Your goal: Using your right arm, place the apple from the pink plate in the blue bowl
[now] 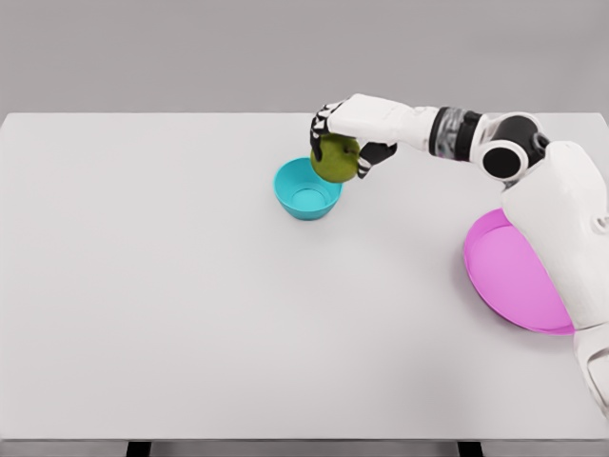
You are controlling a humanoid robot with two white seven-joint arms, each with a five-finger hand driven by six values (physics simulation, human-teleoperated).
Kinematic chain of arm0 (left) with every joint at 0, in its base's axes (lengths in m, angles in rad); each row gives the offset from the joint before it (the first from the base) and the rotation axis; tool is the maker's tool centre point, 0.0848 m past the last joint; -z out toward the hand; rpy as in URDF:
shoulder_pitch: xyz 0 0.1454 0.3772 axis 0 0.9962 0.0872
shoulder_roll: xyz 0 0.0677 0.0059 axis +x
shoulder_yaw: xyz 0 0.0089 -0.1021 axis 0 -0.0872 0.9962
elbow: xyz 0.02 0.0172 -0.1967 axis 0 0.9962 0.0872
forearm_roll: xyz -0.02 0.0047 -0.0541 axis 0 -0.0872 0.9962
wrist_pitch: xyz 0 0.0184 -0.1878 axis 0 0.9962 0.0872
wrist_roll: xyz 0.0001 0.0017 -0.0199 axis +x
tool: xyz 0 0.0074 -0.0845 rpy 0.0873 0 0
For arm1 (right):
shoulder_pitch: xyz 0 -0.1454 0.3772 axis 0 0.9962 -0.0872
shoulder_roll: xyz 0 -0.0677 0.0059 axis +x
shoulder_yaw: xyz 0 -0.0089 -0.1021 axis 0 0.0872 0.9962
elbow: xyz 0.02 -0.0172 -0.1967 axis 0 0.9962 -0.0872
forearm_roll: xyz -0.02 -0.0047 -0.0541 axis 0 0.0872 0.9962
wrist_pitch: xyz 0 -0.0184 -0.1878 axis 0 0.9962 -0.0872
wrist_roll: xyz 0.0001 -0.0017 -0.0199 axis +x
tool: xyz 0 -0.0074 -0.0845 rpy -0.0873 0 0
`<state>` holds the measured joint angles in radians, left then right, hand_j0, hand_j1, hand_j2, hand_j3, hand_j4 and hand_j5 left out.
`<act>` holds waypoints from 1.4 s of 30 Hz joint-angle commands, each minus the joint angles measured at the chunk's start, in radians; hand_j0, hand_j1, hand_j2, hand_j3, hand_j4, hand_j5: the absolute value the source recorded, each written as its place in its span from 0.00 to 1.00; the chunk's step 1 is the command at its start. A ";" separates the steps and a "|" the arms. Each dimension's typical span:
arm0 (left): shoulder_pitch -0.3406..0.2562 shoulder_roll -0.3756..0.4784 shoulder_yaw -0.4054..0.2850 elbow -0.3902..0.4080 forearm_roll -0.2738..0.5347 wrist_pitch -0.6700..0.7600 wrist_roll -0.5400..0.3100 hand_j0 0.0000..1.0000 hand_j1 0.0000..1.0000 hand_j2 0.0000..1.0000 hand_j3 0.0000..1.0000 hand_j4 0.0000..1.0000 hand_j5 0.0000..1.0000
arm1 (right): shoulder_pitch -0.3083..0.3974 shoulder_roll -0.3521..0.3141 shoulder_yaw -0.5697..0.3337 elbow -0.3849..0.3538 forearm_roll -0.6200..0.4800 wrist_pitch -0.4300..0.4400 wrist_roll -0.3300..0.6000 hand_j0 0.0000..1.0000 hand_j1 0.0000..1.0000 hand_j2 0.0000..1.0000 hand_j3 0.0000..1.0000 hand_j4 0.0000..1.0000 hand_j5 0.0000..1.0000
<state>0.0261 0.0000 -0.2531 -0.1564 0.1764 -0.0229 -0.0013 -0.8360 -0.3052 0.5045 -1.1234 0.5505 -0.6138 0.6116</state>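
White tabletop (171, 286) lying bare, I'm holding the green apple (335, 158) in the right hand (344, 133), needing to center it over the blue bowl (306, 188) before releasing

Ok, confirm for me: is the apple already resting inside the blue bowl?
No, the right hand holds the apple above the blue bowl's right rim.

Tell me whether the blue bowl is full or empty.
Empty. The blue bowl shows a bare inside; the green apple is gripped in the right hand over its right rim.
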 commanded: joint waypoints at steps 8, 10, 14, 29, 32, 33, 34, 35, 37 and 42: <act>0.000 0.000 0.000 0.000 0.000 0.000 0.000 1.00 1.00 1.00 1.00 1.00 1.00 | -0.015 0.043 0.014 0.042 0.020 0.003 -0.001 0.38 0.38 0.38 0.38 0.38 0.38; 0.000 0.000 0.000 0.000 0.000 0.000 0.000 1.00 1.00 1.00 1.00 1.00 1.00 | -0.017 0.048 0.017 0.040 0.022 0.003 -0.001 0.38 0.38 0.38 0.38 0.38 0.38; 0.000 0.000 0.000 0.000 0.000 0.000 0.000 1.00 1.00 1.00 1.00 1.00 1.00 | -0.035 0.081 0.051 0.070 0.042 0.003 -0.001 0.38 0.38 0.38 0.38 0.38 0.38; 0.000 0.000 0.000 0.000 0.000 0.000 0.000 1.00 1.00 1.00 1.00 1.00 1.00 | -0.035 0.078 0.062 0.068 0.040 0.003 -0.001 1.00 1.00 1.00 1.00 1.00 1.00; 0.000 0.000 0.000 0.000 0.000 0.000 0.000 1.00 1.00 1.00 1.00 1.00 1.00 | -0.035 0.078 0.062 0.065 0.040 0.003 -0.001 1.00 1.00 1.00 1.00 1.00 1.00; 0.000 0.000 0.000 0.000 0.000 0.000 0.000 1.00 1.00 1.00 1.00 1.00 1.00 | -0.035 0.078 0.062 0.065 0.040 0.003 -0.001 1.00 1.00 1.00 1.00 1.00 1.00; 0.000 0.000 0.000 0.000 0.000 0.000 0.000 1.00 1.00 1.00 1.00 1.00 1.00 | -0.035 0.077 0.062 0.065 0.040 0.003 -0.001 1.00 1.00 1.00 1.00 1.00 1.00; 0.000 0.000 0.000 0.000 0.000 0.000 0.000 1.00 1.00 1.00 1.00 1.00 1.00 | -0.035 0.077 0.062 0.062 0.040 0.003 -0.001 1.00 1.00 1.00 1.00 1.00 1.00; 0.000 0.000 0.000 0.000 0.000 0.000 0.000 1.00 1.00 1.00 1.00 1.00 1.00 | -0.035 0.075 0.062 0.060 0.040 0.003 -0.001 1.00 1.00 1.00 1.00 1.00 1.00; 0.000 0.000 0.000 0.000 0.000 0.000 0.000 1.00 1.00 1.00 1.00 1.00 1.00 | -0.041 -0.006 -0.003 -0.032 0.023 0.003 -0.001 1.00 1.00 1.00 1.00 1.00 1.00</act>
<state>0.0261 -0.0001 -0.2532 -0.1563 0.1764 -0.0230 -0.0013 -0.8683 -0.2734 0.5298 -1.1163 0.5854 -0.6144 0.6115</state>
